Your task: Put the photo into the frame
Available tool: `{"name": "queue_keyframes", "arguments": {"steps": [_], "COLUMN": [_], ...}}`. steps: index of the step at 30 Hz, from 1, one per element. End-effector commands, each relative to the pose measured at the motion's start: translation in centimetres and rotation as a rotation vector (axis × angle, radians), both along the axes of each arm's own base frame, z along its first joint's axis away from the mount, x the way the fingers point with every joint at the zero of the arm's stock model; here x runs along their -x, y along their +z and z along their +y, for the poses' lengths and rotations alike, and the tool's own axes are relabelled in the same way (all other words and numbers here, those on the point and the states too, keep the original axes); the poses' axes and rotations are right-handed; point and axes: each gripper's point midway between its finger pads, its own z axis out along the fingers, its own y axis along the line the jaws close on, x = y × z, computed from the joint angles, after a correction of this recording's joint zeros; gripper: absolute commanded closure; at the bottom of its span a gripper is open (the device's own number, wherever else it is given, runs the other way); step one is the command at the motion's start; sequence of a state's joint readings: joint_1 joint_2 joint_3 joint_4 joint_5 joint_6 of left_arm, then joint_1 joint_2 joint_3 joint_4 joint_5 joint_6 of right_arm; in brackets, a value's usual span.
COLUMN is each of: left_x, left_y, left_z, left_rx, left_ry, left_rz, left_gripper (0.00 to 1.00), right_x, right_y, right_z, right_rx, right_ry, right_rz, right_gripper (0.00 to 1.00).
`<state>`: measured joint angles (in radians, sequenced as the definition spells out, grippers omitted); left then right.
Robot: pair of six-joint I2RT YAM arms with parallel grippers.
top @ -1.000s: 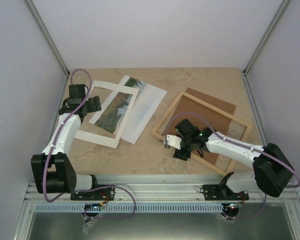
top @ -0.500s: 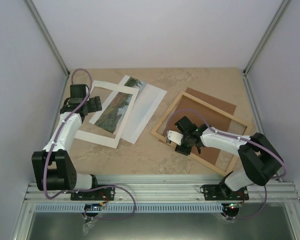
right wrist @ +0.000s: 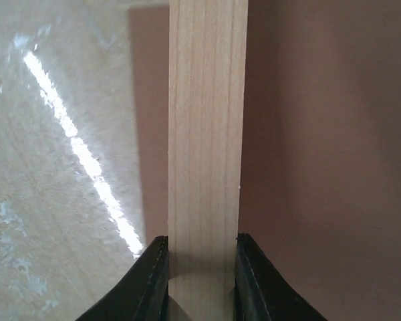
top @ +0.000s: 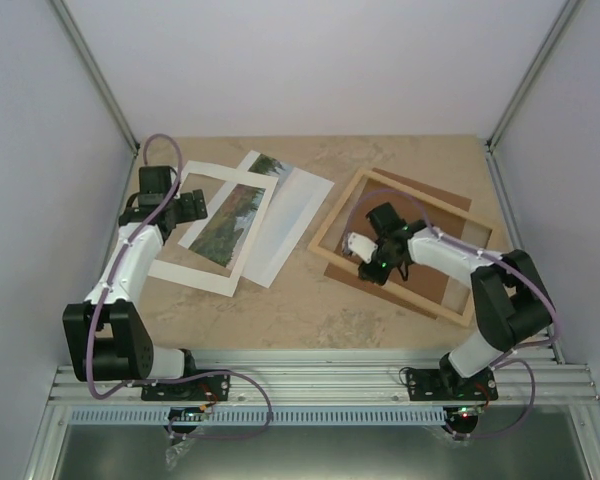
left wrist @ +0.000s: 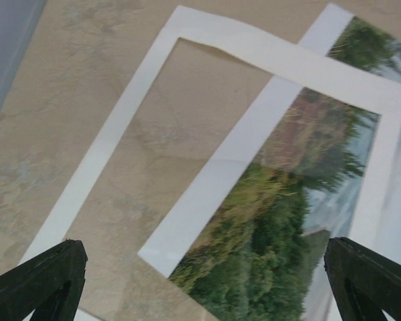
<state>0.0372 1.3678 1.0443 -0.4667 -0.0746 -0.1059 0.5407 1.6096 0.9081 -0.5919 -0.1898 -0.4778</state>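
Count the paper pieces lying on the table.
2. The white mat border lies at the left; the photo lies partly under it, showing through its window and sticking out to its right, toward the frame. Others may be hidden beneath.

Frame (top: 336, 214): big open rectangle of thin pale wooden slats. It sits on the right half of the table (top: 310, 315), turned askew to the table's edges. My right pincer (right wrist: 202, 257) clamps its near slat from both sides.

Photo (top: 230, 222): landscape print with green trees, water and a white border. It lies flat on the table's left half, partly under a white mat (top: 195, 275), with its right part and far corner poking out.
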Motion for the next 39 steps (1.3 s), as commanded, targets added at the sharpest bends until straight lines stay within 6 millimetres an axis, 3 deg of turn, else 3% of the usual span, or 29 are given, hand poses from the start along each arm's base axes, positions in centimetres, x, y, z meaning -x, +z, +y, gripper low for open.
{"name": "queue_keyframes", "arguments": {"steps": [1, 6, 12, 16, 20, 24, 28, 32, 35, 39], "left_x": [-0.7, -0.7, 0.5, 0.4, 1.1, 1.7, 1.4, 2.0, 2.3, 2.1], "left_y": [3.6, 8.4, 16.7, 22.3, 28.2, 31.4, 32.4, 32.9, 33.0, 33.5], "left_z": [-2.9, -6.2, -9.7, -10.9, -12.4, -14.3, -15.2, -16.1, -17.2, -17.5], "left_rx": [0.101, 0.162, 0.109, 0.093, 0.069, 0.186, 0.446, 0.494, 0.506, 0.491], "left_ry": [-0.125, -0.316, -0.599, -0.686, -0.802, -0.918, -0.935, -0.969, -1.002, -1.026], "left_rz": [-0.095, -0.244, -0.528, -0.687, -0.864, -0.934, -0.913, -0.935, -0.927, -0.942], "left_gripper": [0.0, 0.01, 0.0, 0.0, 0.01, 0.01, 0.01, 0.01, 0.01, 0.01], "right_x": [-1.7, -3.4, -3.4, -2.0, 1.2, 4.7, 6.7, 8.6, 10.6, 13.8], "right_y": [5.7, 13.7, 25.8, 33.2, 39.8, 45.5, 49.4, 52.1, 52.8, 51.8], "right_z": [-0.2, -0.1, 0.4, 1.1, 2.0, 2.9, 3.1, 3.6, 4.5, 6.1], "right_rx": [-0.112, -0.251, -0.455, -0.559, -0.729, -0.953, -1.134, -1.251, -1.312, -1.338], "right_ry": [0.015, 0.108, 0.227, 0.315, 0.425, 0.542, 0.6, 0.677, 0.756, 0.917], "right_rz": [0.001, -0.11, -0.289, -0.463, -0.619, -0.737, -0.805, -0.756, -0.689, -0.577], "right_gripper": [1.0, 0.99, 0.99, 0.99, 0.99, 0.99, 0.99, 1.0, 0.99, 0.99]}}
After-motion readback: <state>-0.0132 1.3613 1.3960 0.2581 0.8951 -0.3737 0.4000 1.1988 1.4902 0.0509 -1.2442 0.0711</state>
